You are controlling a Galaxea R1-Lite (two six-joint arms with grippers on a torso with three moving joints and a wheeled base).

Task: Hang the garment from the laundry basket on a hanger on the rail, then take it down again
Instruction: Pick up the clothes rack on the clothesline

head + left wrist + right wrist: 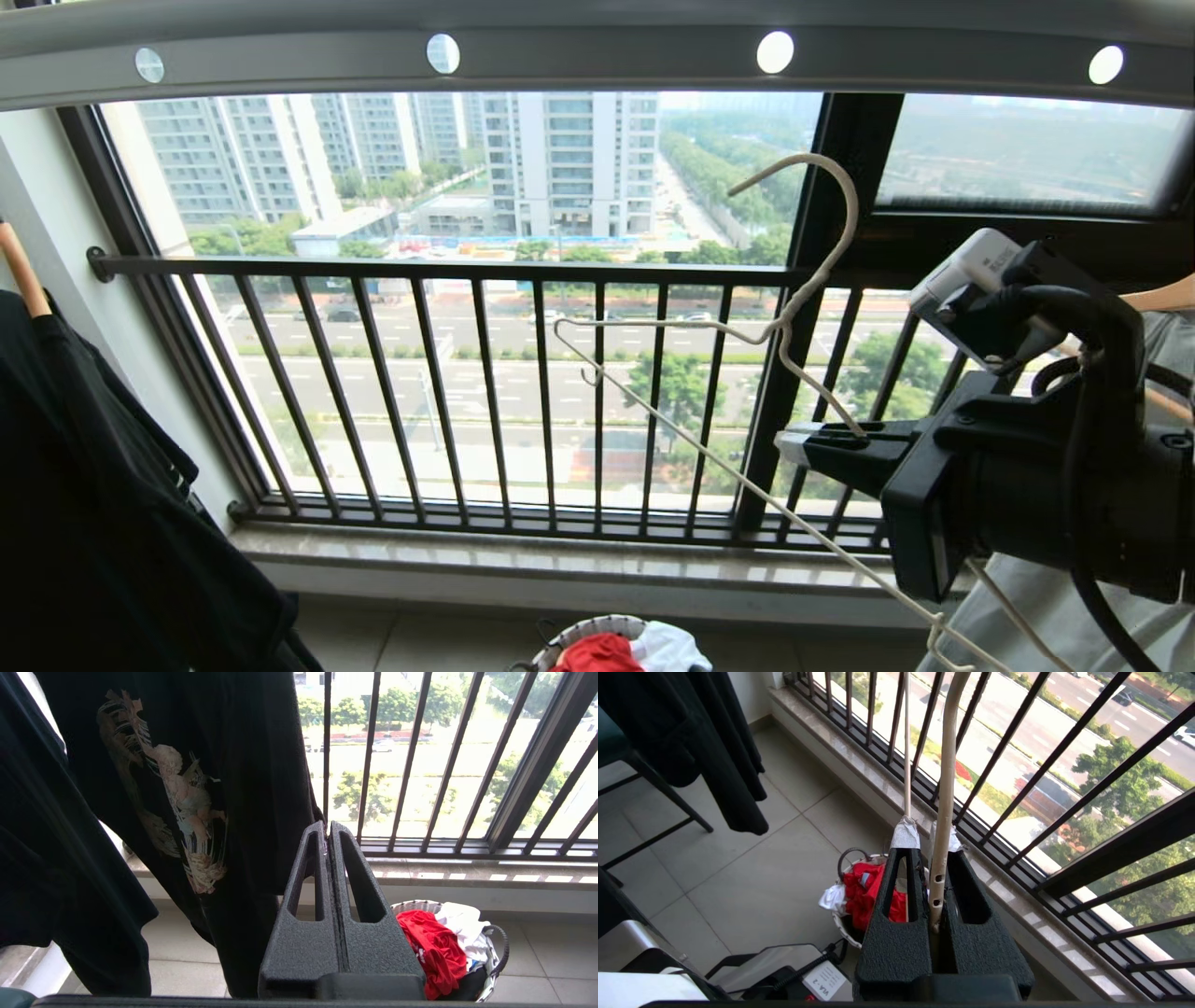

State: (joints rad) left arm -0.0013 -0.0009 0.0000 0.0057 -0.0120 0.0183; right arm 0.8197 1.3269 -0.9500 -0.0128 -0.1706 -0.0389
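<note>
Fingers of the right gripper (822, 446), at the right of the head frame, were clamped on the hanger (794, 308), its hook curving up toward the rail (597, 56) along the top edge and its long wire slanting down to lower right. Bottom centre, the garment (597, 653) lay crumpled in the laundry basket (560, 644); no lettering was legible. The left gripper (328, 830) was closed and empty.

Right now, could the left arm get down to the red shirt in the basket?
Probably yes. The left end effector is shut and empty, and the red shirt lies on top in the laundry basket below and beyond it. Nothing stands between them; the black T-shirt hangs off to one side.
</note>
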